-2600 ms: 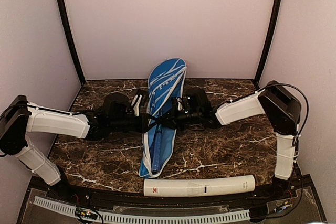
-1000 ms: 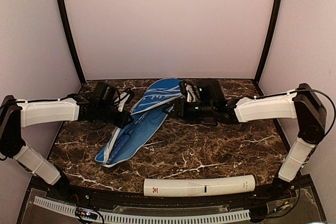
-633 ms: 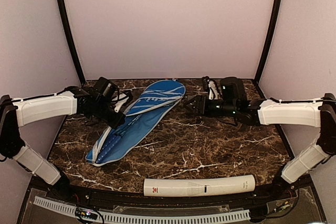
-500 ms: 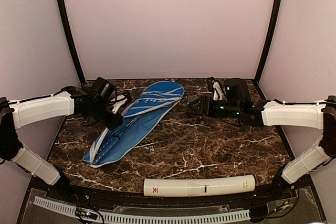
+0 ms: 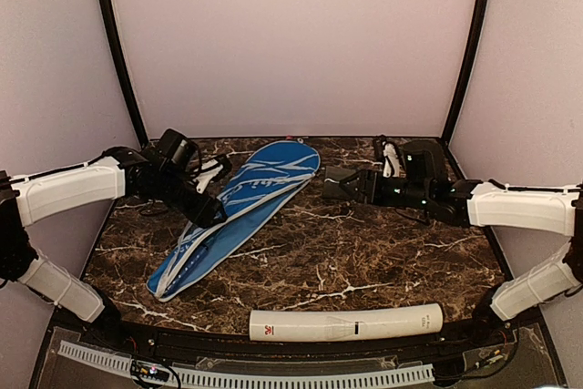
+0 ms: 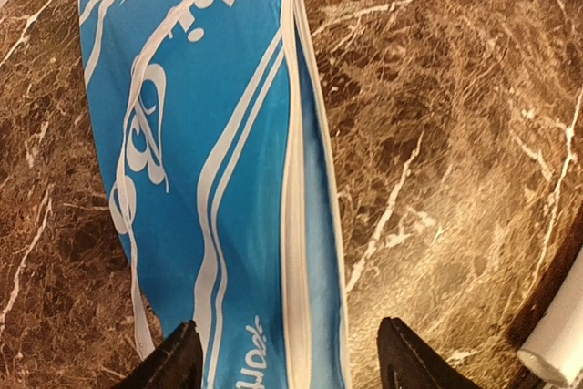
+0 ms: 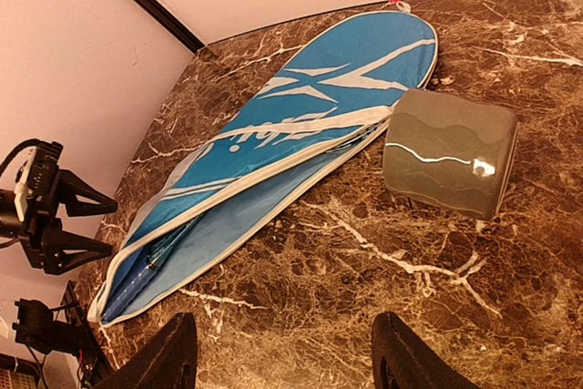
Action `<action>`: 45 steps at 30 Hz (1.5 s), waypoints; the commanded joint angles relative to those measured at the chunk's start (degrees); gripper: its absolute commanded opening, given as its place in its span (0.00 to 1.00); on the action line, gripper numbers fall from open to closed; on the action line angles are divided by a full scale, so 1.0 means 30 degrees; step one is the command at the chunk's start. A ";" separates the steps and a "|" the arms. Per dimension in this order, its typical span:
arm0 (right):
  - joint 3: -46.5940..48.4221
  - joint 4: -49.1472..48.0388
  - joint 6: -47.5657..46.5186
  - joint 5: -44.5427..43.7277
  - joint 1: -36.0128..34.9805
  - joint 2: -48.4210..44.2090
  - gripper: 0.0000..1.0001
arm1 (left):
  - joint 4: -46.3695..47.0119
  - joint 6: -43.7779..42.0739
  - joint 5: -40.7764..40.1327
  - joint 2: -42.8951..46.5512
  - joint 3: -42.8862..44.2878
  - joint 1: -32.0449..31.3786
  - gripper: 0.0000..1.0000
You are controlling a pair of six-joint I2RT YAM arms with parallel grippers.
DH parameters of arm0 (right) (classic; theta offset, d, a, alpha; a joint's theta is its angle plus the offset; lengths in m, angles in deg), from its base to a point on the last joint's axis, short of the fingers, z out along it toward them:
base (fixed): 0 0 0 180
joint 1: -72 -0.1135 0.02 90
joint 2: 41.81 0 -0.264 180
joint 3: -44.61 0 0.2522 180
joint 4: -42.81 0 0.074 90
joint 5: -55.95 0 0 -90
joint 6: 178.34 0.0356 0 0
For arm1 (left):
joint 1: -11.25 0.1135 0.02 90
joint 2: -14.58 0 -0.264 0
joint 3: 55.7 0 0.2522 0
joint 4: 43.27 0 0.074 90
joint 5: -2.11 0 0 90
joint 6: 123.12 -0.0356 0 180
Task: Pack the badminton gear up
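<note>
Left pincer (image 6: 290,357) hangs with its jaws spread above the narrow stretch of the blue zip bag (image 5: 239,216) and grips nothing. The right pincer (image 7: 282,348) is spread and empty too, standing off beyond the bag's broad end. On the desk (image 5: 383,261) the bag lies flat on a slant, broad end toward the far wall, narrow end toward the near left. Well apart from it, the long white tube (image 5: 346,323) lies crosswise along the near edge. A stubby grey-green cylinder (image 7: 448,152) rests on its side close beside the bag's broad end.
</note>
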 commanded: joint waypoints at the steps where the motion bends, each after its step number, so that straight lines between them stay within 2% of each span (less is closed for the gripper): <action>1: -0.0516 -0.0501 -0.0213 -0.0654 0.0233 -0.0748 0.66 | 0.1527 0.1566 0.1472 0.0042 0.1439 -0.0004 0.68; 9: -0.1102 -0.0378 -0.0057 -0.1630 0.0316 -0.1435 0.68 | 0.3254 0.2857 -0.0243 -0.3592 0.4284 -0.0599 0.72; 15: -0.2053 -0.0812 0.0344 -0.2456 0.0350 -0.2369 0.69 | 0.3147 0.2377 -0.2647 -0.7333 0.7246 -0.2010 0.77; 18: -0.2472 -0.0995 0.0449 -0.2603 0.0403 -0.2707 0.69 | 0.3195 0.2220 -0.2927 -0.8963 0.8414 -0.2375 0.79; 25: -0.3249 -0.1478 0.0740 -0.2523 0.0461 -0.3262 0.70 | 0.3424 0.1925 -0.4097 -1.1763 0.9551 -0.2553 0.81; 34: -0.3742 -0.2156 0.1322 -0.2144 0.0550 -0.3200 0.69 | 0.4443 0.1754 -0.4133 -1.3061 0.9014 -0.2672 0.81; 36: -0.3738 -0.2292 0.1467 -0.1967 0.0547 -0.3076 0.69 | 0.4399 0.1700 -0.4244 -1.3373 0.9092 -0.2674 0.78; 39: -0.3767 -0.2409 0.1649 -0.1816 0.0576 -0.2901 0.69 | 0.4437 0.1747 -0.4335 -1.3678 0.9105 -0.2644 0.64; 45: -0.4030 -0.2873 0.2083 -0.1625 0.0579 -0.2821 0.69 | 0.4606 0.1980 -0.4196 -1.4095 0.9116 -0.2513 0.46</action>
